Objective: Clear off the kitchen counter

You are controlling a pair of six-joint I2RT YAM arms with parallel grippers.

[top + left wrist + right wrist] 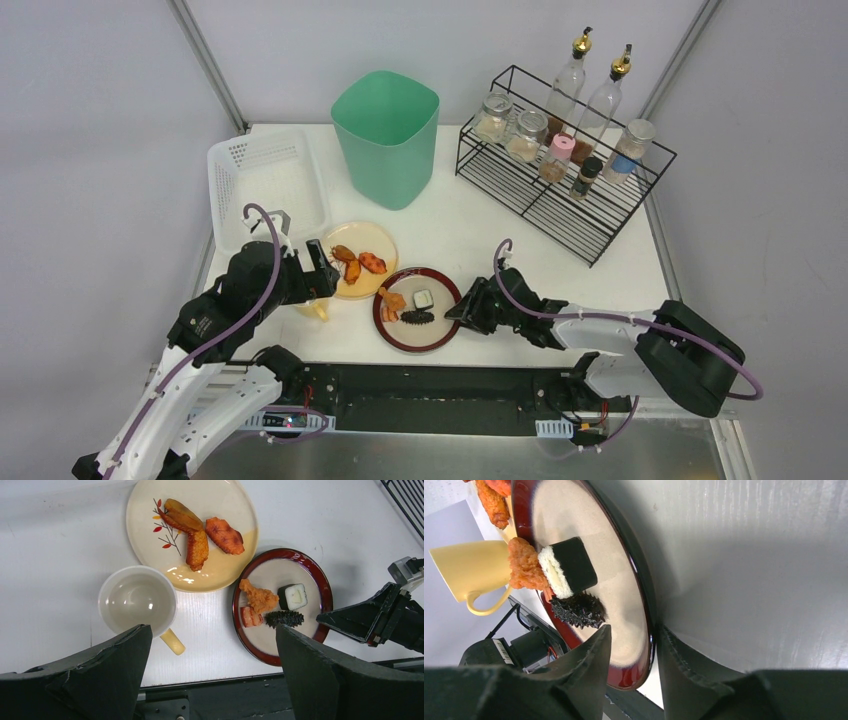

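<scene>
On the white kitchen counter [470, 230] a red-rimmed plate [400, 345] holds a sushi roll [569, 567], a black spiky piece [576, 610] and fried bits. My right gripper [634, 629] straddles its near right rim, one finger over the plate's inside and the other outside, jaws narrowed but a gap still showing. A cream plate [215, 510] with fried pieces lies to the left. My left gripper [212, 630] hangs wide open above the counter's front edge, between a cream cup [137, 600] with a yellow handle and the red plate, holding nothing.
A green bin [386, 135] stands at the back centre and a white perforated basket [265, 190] at the back left. A black wire rack [560, 180] with jars and bottles fills the back right. The two grippers are well apart, with the red plate between them.
</scene>
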